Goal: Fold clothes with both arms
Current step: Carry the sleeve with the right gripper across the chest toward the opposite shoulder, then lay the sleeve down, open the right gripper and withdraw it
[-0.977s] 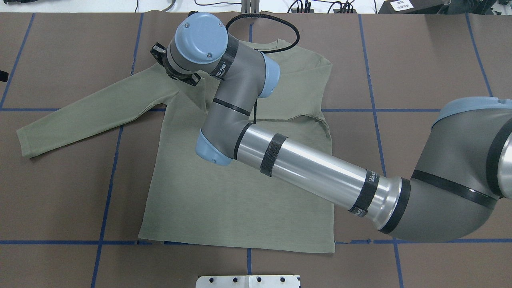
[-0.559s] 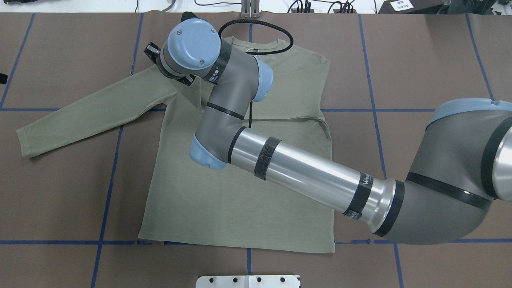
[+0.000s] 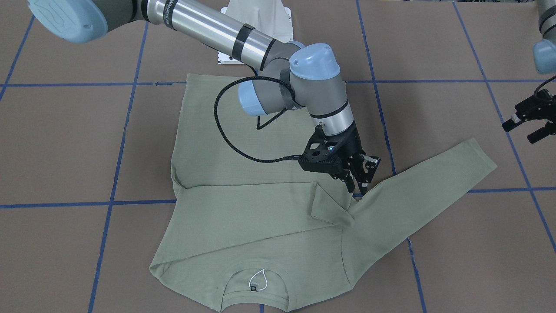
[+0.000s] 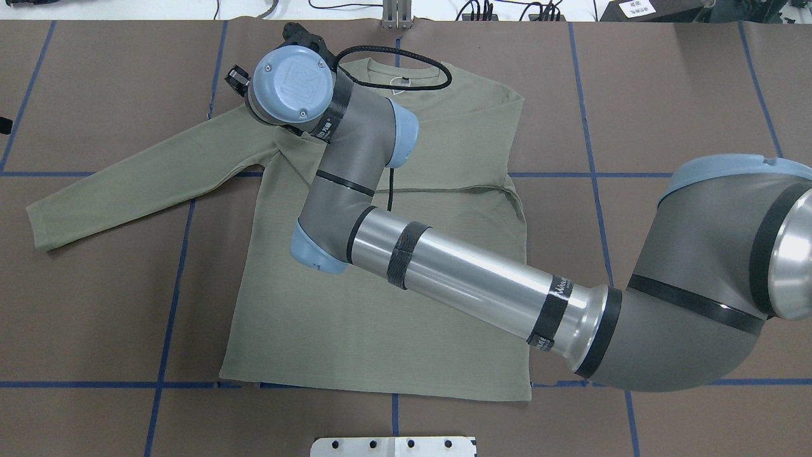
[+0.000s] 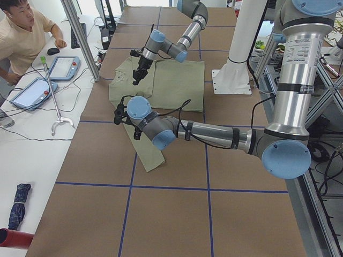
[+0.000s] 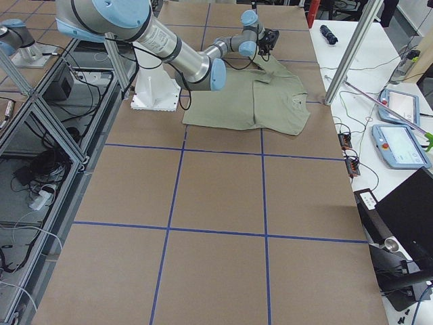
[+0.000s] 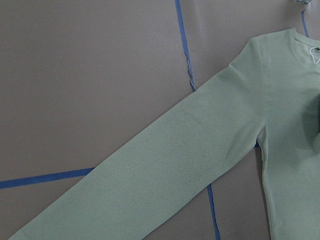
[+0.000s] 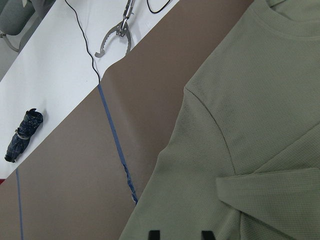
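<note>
The pale sage-green shirt [image 4: 380,336] lies flat on the brown table, collar and neck label [image 3: 257,284] at the far side. One sleeve is folded across the body, its cuff [image 3: 319,204] near the middle. The other sleeve [image 4: 127,184] stretches out to the robot's left and fills the left wrist view [image 7: 190,170]. My right gripper [image 3: 357,184] hovers partly open and empty well above the armpit of that outstretched sleeve; its fingertips [image 8: 154,234] stand apart over the cloth. My left gripper [image 3: 525,126] is open and empty above bare table beyond the sleeve's cuff.
The white pedestal base [image 4: 393,446] stands at the near table edge. Blue tape lines [image 4: 171,304] cross the brown table. A person [image 5: 21,32], tablets [image 5: 64,67], a folded umbrella [image 8: 22,135] and a metal grabber tool [image 8: 117,37] are on the white bench beyond the far edge.
My right arm's wrist and gripper have moved left and slightly farther away over the shirt's shoulder. The shirt has not moved.
</note>
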`<state>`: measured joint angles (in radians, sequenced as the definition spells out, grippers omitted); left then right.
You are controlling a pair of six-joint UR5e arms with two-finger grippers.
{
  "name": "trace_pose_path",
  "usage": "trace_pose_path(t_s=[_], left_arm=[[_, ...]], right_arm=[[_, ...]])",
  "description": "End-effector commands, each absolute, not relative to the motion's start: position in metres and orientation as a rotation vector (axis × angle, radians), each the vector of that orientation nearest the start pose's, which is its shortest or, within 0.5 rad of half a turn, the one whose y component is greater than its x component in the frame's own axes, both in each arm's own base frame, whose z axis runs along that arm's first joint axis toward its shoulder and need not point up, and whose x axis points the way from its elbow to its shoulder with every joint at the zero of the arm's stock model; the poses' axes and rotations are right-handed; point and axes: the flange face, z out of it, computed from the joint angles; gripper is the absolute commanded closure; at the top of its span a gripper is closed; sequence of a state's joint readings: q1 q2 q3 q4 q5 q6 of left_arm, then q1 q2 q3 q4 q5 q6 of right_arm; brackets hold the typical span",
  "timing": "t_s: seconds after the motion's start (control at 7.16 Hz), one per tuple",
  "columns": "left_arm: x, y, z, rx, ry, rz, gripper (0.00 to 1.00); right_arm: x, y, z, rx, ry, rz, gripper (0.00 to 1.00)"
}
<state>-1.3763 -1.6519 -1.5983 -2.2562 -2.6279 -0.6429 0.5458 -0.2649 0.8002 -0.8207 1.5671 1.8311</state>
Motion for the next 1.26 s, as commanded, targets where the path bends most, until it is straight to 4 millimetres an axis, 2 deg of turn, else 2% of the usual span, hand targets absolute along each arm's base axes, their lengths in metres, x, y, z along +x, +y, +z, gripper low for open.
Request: trace_pose_path(t_s=[0.0, 0.14, 0.28, 0.42, 0.56, 0.7, 0.84, 0.98, 1.12], left_arm=[[0.059, -0.532, 0.518, 0.234, 1.188, 0.026, 0.0], [0.069, -0.536, 0.524, 0.22, 1.181, 0.035, 0.0], [0.072, -0.54, 0.536, 0.214, 1.153, 0.015, 0.0], [0.08, -0.555, 0.55, 0.225, 1.084, -0.025, 0.0], [0.087, -0.564, 0.57, 0.202, 1.052, -0.044, 0.0], [0.088, -0.567, 0.586, 0.179, 1.032, -0.063, 0.0], [0.094, -0.578, 0.599, 0.143, 1.025, -0.088, 0.0], [0.121, -0.573, 0.616, 0.105, 1.019, -0.054, 0.0], [0.129, -0.568, 0.627, 0.109, 0.999, -0.047, 0.01]], right_arm=[[-0.67, -0.562, -0.016, 0.192, -1.341, 0.711, 0.0], [-0.648, -0.568, -0.01, 0.191, -1.368, 0.732, 0.0], [-0.607, -0.577, 0.039, 0.193, -1.378, 0.739, 0.0], [-0.56, -0.597, 0.091, 0.153, -1.355, 0.727, 0.0], [-0.526, -0.622, 0.116, 0.118, -1.329, 0.714, 0.0], [-0.498, -0.624, 0.149, 0.097, -1.32, 0.711, 0.0], [-0.473, -0.615, 0.176, 0.12, -1.32, 0.701, 0.0], [-0.465, -0.614, 0.187, 0.133, -1.308, 0.684, 0.0], [-0.464, -0.613, 0.199, 0.129, -1.298, 0.685, 0.0]])
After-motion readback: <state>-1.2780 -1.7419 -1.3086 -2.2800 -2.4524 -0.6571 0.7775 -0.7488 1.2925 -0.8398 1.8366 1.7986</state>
